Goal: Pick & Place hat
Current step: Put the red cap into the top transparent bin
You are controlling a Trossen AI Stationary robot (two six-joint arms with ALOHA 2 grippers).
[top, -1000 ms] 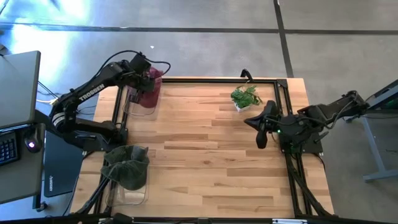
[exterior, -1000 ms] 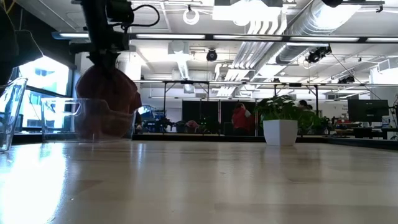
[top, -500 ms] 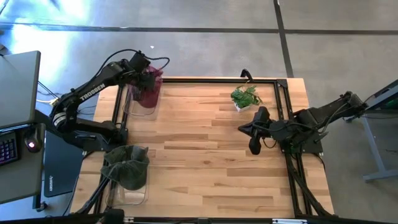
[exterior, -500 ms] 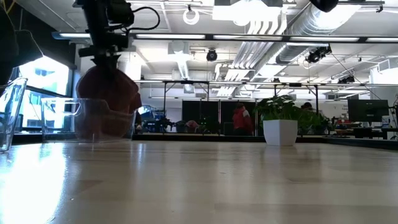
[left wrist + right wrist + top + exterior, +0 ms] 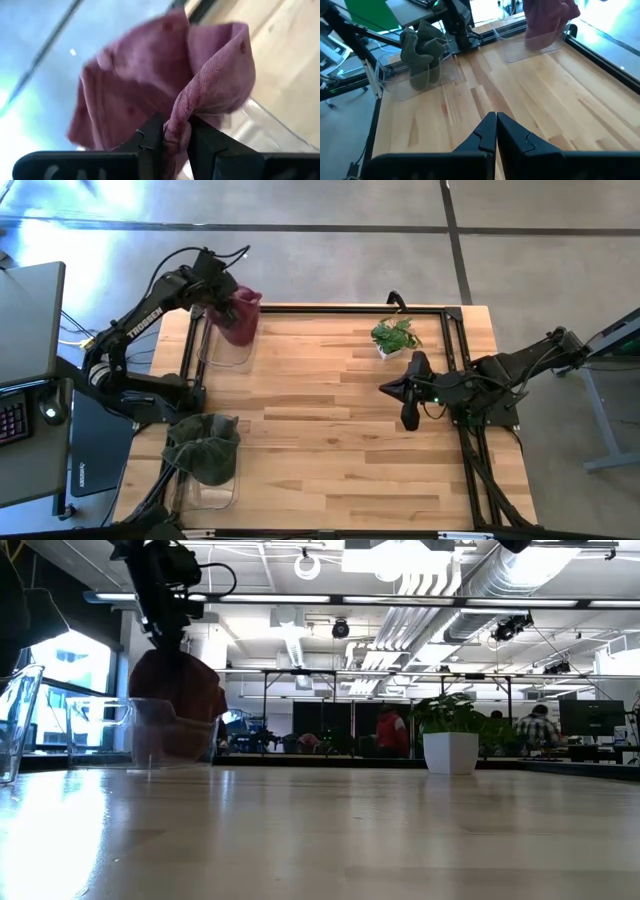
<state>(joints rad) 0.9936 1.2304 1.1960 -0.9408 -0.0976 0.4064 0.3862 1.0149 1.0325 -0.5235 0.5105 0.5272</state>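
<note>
At the upper left of the high view, the left gripper (image 5: 228, 298) pinches a fold of the pink hat (image 5: 241, 320) between its two fingers (image 5: 150, 142). The cloth sticks up between them and the rest of the hat hangs down. The hat hangs over a clear bin (image 5: 222, 345) at the top left corner of the table (image 5: 330, 430), with its lower part down inside the bin.

At the lower left of the high view, a green hat (image 5: 202, 450) sits on a second clear bin (image 5: 205, 490). It is well apart from the pink hat.

In the upper middle of the table stands a small plant in a white pot (image 5: 394, 338). Nothing lies on the wood between the two bins and the plant.

On the right side, the right gripper (image 5: 408, 395) hovers over the table just below the plant. Its fingers are pressed together and hold nothing.

In the low view, people (image 5: 540, 730) stand far back in the room.
</note>
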